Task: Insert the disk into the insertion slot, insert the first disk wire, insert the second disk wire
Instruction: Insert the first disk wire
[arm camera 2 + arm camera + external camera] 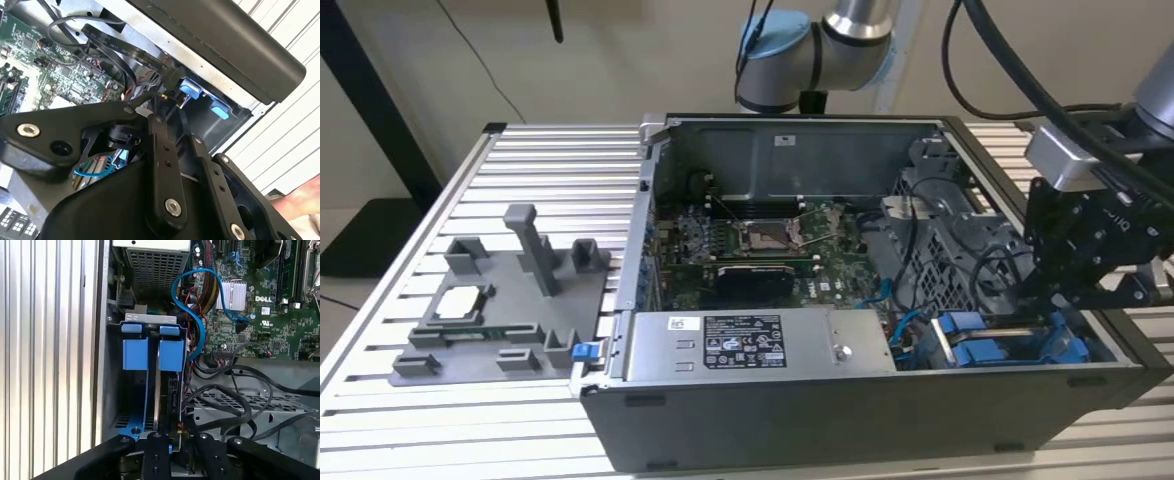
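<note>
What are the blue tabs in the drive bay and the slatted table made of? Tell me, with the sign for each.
Blue tabs: likely moulded plastic, by the even matte colour. Slatted table: seemingly aluminium, pale grey with a dull sheen.

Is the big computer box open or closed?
Open: the computer case has its upturned side uncovered, and the motherboard and cables inside lie bare.

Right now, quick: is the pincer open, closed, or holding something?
Pincer: open; it sits at the narrow grey metal drive bay with blue plastic clips.
</note>
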{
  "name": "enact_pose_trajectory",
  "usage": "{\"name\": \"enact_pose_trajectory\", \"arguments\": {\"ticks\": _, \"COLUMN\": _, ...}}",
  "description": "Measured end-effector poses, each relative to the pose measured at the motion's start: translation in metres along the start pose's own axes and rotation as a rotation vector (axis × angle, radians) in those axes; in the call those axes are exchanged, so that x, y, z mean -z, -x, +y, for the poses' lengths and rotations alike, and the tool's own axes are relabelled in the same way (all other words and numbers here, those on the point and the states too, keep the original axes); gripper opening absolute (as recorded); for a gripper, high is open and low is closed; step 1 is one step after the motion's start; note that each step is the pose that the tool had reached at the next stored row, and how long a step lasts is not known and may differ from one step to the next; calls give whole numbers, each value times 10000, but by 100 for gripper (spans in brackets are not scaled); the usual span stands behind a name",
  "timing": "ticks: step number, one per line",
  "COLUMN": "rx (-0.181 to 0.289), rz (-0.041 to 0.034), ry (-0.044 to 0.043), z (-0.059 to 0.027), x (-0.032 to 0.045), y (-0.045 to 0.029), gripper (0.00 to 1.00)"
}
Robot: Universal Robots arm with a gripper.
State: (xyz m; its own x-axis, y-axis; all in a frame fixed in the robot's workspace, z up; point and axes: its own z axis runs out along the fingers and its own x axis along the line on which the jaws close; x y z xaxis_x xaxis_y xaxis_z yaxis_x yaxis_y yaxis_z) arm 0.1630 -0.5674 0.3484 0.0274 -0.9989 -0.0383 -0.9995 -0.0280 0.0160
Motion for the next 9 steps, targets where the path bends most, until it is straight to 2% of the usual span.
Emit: {"name": "enact_pose_trajectory", "arguments": {"ticks": 9, "rx": -1, "rz": 5, "ry": 16, "z": -1, "x": 148, "y": 6, "gripper": 100}}
